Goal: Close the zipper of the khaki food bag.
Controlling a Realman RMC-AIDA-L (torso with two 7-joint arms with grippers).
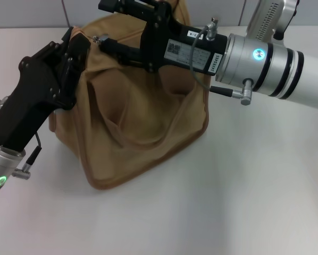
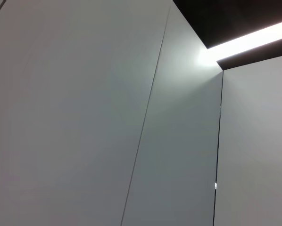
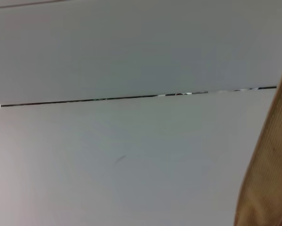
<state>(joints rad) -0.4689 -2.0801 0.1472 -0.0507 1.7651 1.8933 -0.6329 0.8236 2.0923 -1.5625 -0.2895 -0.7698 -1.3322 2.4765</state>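
Both grippers at the khaki food bag [image 1: 143,127] top, desk's far edge: left gripper [image 1: 79,45], right gripper [image 1: 108,45]. Left grips the bag's top edge, right is open; can't tell zipper progress.

A plain white table [image 1: 212,202] filled most of the head view, its surface matte and evenly lit, with soft shadows near the middle. Along the far edge ran a pale grey wall [image 1: 31,13] of flat panels, divided by thin vertical seams. The left wrist view showed more of the same smooth grey wall panels [image 2: 75,117], split by narrow dark joints, rising to a dark ceiling [image 2: 226,19] where a bright strip light [image 2: 254,40] glowed and washed the panel beside it. In the right wrist view, grey panelling [image 3: 131,47] was crossed by one thin dark seam [image 3: 84,100].
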